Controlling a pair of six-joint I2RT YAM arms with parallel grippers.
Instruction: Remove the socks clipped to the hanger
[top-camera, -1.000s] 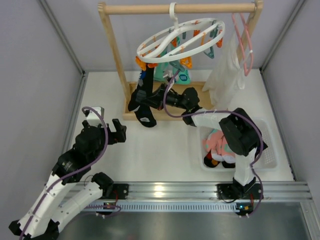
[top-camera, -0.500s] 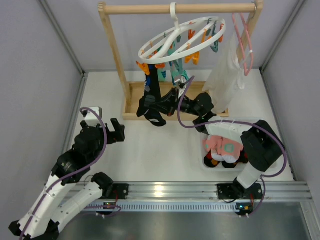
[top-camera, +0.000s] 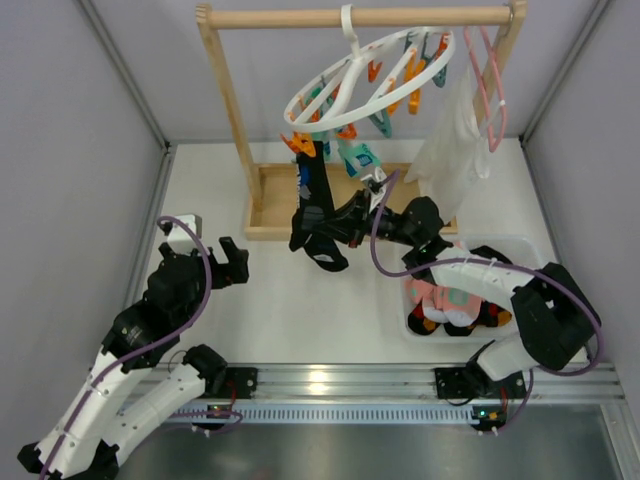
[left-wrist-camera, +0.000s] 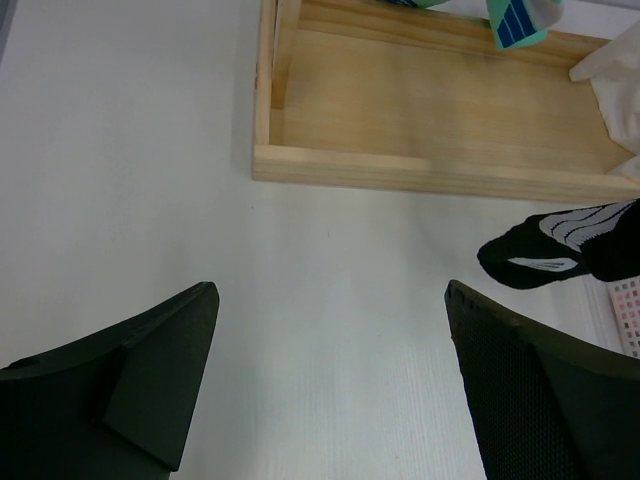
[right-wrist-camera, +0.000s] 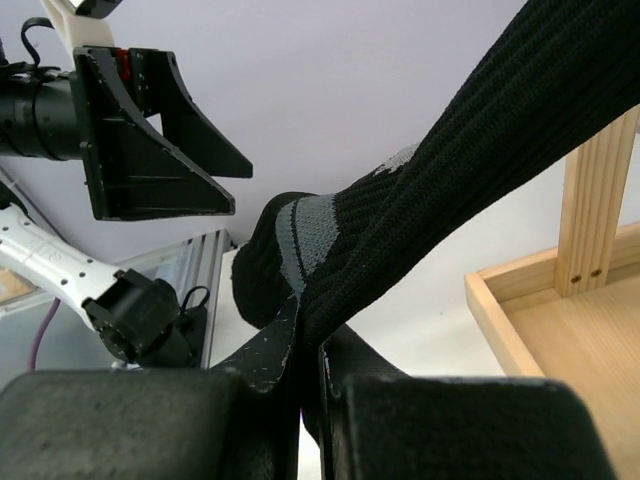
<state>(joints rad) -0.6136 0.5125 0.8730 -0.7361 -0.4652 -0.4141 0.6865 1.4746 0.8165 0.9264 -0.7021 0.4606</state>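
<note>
The round white hanger (top-camera: 372, 92) with orange and teal clips hangs tilted from the wooden rail. A black sock (top-camera: 318, 218) with a pale toe patch hangs stretched from a clip at its lower left edge. My right gripper (top-camera: 343, 224) is shut on this black sock (right-wrist-camera: 420, 210), pulling it taut. A teal sock (top-camera: 362, 157) with a navy patch hangs clipped behind it. My left gripper (top-camera: 236, 264) is open and empty over the bare table (left-wrist-camera: 330, 300); the black sock's toe (left-wrist-camera: 560, 250) shows at the right of its wrist view.
The wooden rail frame (top-camera: 232, 110) and its base tray (top-camera: 268, 205) stand at the back. A white garment (top-camera: 452, 150) on a pink wire hanger (top-camera: 488, 80) hangs at the right. A white bin (top-camera: 530, 300) at the right holds several removed socks (top-camera: 445, 300).
My right gripper has pulled the black sock to the right and toward me. The hanger has swung and tilted to the right with it. The left arm has barely moved.
</note>
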